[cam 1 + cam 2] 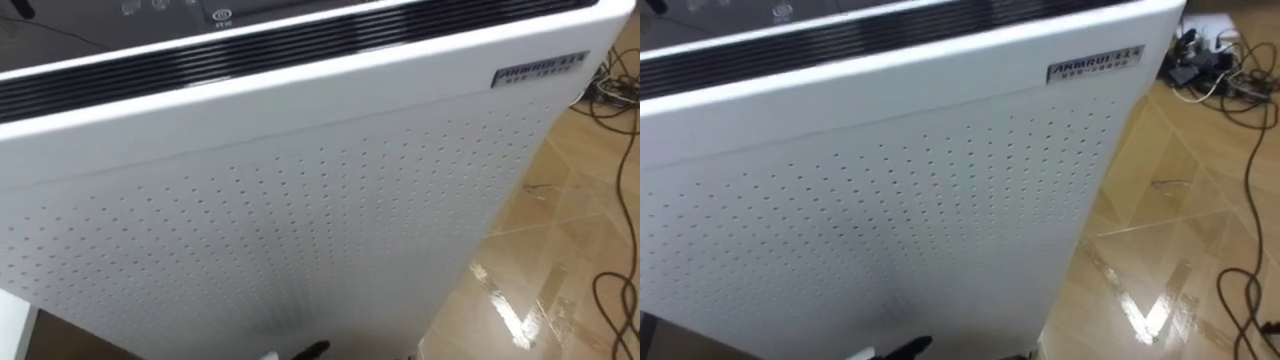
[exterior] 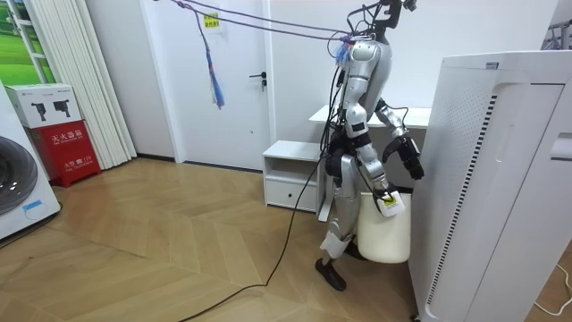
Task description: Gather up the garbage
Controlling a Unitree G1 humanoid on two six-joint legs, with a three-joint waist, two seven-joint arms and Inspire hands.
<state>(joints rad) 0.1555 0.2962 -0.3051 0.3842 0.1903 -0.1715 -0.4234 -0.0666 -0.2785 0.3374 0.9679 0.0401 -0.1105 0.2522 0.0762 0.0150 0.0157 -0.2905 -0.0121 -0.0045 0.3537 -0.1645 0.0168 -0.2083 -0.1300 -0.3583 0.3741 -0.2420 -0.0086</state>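
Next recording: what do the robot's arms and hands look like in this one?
In the room view, both arms are slim and jointed, silver-grey with black sections. At their ends, one robot hand is black all over, and the other robot hand is also dark, holding a white item bearing a yellow mark.

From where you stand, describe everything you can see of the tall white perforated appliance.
The white appliance is a tall, upright, plastic-looking box on the wooden floor. Rows of small holes dot its wide panel; a dark slatted vent runs along its top, and a small nameplate sits near one upper corner. The robot stands close beside it.
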